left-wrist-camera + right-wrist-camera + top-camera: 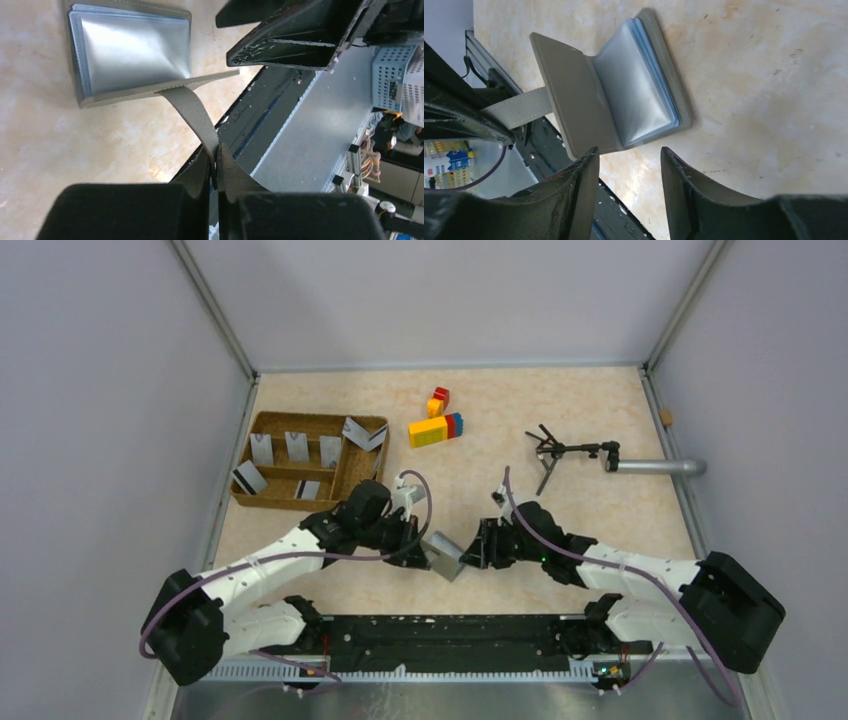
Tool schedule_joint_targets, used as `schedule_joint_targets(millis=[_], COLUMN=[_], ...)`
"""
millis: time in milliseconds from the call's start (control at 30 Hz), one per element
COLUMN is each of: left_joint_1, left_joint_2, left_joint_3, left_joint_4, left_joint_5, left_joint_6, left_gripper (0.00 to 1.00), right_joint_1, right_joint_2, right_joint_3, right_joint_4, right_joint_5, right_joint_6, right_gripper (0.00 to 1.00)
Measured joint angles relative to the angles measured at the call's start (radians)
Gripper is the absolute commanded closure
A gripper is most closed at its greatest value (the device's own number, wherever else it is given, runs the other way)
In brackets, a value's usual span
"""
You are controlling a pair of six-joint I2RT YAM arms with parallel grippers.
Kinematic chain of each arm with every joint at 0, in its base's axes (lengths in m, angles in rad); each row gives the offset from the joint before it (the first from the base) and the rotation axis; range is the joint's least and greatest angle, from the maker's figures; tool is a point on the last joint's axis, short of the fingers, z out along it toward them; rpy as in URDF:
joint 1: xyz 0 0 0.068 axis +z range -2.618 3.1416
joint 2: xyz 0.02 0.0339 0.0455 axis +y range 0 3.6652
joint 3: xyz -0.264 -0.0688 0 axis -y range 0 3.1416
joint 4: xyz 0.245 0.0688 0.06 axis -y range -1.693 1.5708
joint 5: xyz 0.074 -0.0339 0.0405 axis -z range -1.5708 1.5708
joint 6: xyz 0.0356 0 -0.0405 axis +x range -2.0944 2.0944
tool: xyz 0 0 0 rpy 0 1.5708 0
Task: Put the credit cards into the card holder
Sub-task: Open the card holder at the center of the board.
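Pinching card holder strap: left claw, shut.

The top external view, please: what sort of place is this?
Probably a robot lab test cell: plain panel walls box in the table, with staged props like toy bricks and a wicker tray.
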Motion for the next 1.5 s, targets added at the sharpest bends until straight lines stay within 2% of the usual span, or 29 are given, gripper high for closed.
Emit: schedule_joint_targets(millis=[100, 333, 533, 800, 967, 1100, 1500], left_joint_1=[0.021, 0.027, 0.027, 0.027, 0.027, 0.027, 0.027], left_joint_2=[-0.013, -0.060, -0.093, -0.046, -0.033, -0.033, 0.006], left_joint_3=[-0.025, -0.083, -0.100, -0.152, -0.169, -0.175, -0.174], left_joint_4=[-0.019, -0.100, -0.126, -0.147, -0.142, -0.137, -0.124], left_joint_5=[-0.014, -0.079, -0.145, -0.224, -0.245, -0.246, -0.279], left_joint_6=[-0.008, -0.042, -0.060, -0.072, -0.089, -0.098, -0.097], left_gripper=[1.00, 1.00, 1.00, 1.00, 1.00, 1.00, 1.00], right_joint_1=[0.021, 0.050, 0.051, 0.044, 0.043, 0.043, 0.043], right_joint_2=[0.059, 0.146, 0.117, 0.017, 0.053, 0.103, 0.192], right_joint_3=[0.000, 0.003, 0.021, 0.048, 0.077, 0.096, 0.113], right_joint_4=[0.059, 0.107, 0.049, -0.048, -0.051, -0.048, -0.020], right_joint_5=[-0.010, -0.014, 0.054, 0.064, 0.024, 0.003, -0.040], right_joint_6=[0.019, 0.030, 0.034, 0.005, -0.009, -0.020, -0.027], right_gripper=[0.59, 0.59, 0.59, 0.63, 0.65, 0.71, 0.73])
